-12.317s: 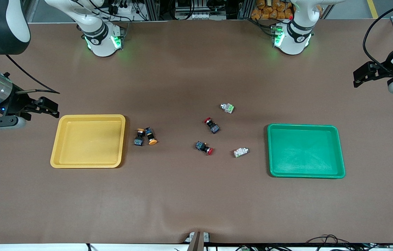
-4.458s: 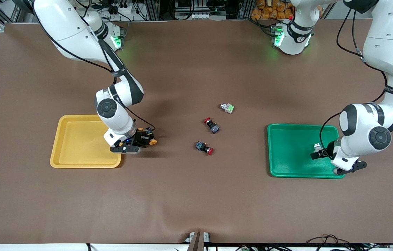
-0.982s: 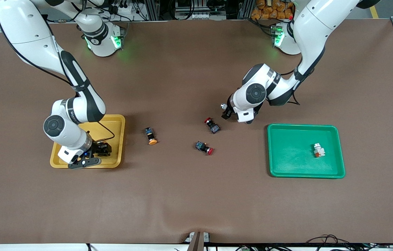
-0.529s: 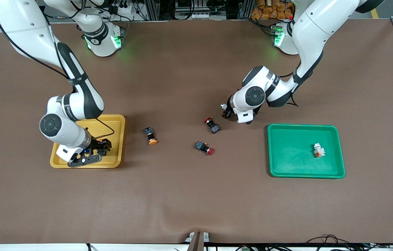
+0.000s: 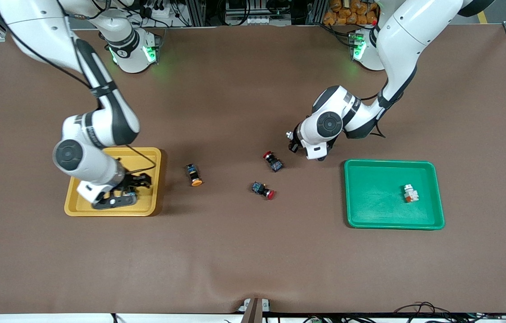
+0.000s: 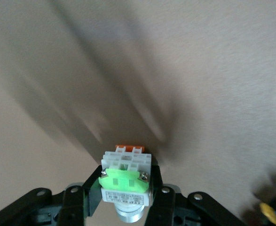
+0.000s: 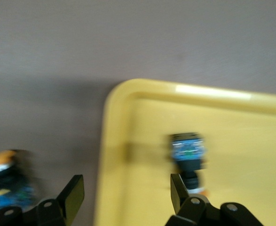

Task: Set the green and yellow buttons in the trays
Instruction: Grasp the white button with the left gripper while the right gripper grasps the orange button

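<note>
Clamped between the left gripper's (image 6: 125, 195) black fingers (image 6: 91, 190) is a green button (image 6: 125, 181), a blocky whitish switch with a light green plate, a printed label, an orange strip at one end and a round metal collar at the other. That gripper (image 5: 292, 142) sits low over bare brown table (image 5: 244, 251), near the middle and a little toward the left arm's end. Whether the switch has left the mat cannot be told.

Spread wide and holding nothing, the right gripper (image 7: 126, 193) hangs over the yellow tray (image 7: 232, 150), a smooth, glossy plastic dish with a rounded corner and raised rim. Inside it lies a yellow button (image 7: 188, 157), a black-and-blue block with a dark stem, near the rim. In the front view the gripper (image 5: 138, 184) covers that switch, so only the tray (image 5: 77, 202) shows.

A second yellow button (image 5: 193, 175), with a round orange cap, lies on the mat just beside the yellow tray, toward the table's middle. Two red buttons rest between the trays: one (image 5: 273, 161) close to the left gripper, the other (image 5: 263, 189) nearer the front camera.

Toward the left arm's end sits the green tray (image 5: 369, 211), same shape as the yellow one. A second green button (image 5: 410, 193) lies in it.
</note>
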Tool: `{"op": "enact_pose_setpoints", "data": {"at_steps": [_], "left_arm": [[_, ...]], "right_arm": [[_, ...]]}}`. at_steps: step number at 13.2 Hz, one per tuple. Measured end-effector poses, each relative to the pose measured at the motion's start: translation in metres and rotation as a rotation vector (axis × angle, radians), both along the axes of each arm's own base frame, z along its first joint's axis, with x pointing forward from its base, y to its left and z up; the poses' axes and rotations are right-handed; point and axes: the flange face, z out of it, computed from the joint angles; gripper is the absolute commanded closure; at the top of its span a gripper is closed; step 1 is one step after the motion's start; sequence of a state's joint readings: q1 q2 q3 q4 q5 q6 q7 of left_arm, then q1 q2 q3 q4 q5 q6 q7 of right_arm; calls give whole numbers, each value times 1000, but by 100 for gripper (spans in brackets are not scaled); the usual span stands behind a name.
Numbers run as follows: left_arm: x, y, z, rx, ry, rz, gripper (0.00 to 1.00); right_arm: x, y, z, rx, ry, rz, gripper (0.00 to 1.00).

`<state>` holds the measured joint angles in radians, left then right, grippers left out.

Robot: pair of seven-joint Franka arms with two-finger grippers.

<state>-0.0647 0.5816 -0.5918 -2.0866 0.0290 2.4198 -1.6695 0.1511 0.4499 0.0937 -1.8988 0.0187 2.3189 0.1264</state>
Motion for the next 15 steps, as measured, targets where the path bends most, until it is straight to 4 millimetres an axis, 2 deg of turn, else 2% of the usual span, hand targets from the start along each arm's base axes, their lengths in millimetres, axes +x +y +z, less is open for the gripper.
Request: {"op": "enact_pose_setpoints", "data": {"at_steps": [1, 3, 5, 8, 10, 12, 15], "left_arm": [[10, 1, 7, -4, -24, 4, 100], [44, 10, 30, 21, -97, -10, 100], [83, 22, 65, 51, -143, -3, 100], [131, 41, 124, 114, -215, -5, 100], [156, 61, 154, 148, -258, -26, 100], [175, 93, 170, 154, -269, -89, 100], [196, 154, 175, 140, -263, -239, 100]], "right_arm": [[-7, 25, -2, -1, 0, -25, 17], [-22, 72, -4, -1, -3, -58, 17], [-33, 98, -6, -2, 0, -76, 17], [-45, 122, -10, 4, 3, -76, 17], [-52, 135, -14, 8, 3, -74, 17], [-62, 151, -18, 10, -2, -77, 17], [-69, 162, -24, 10, -1, -71, 17]]}}
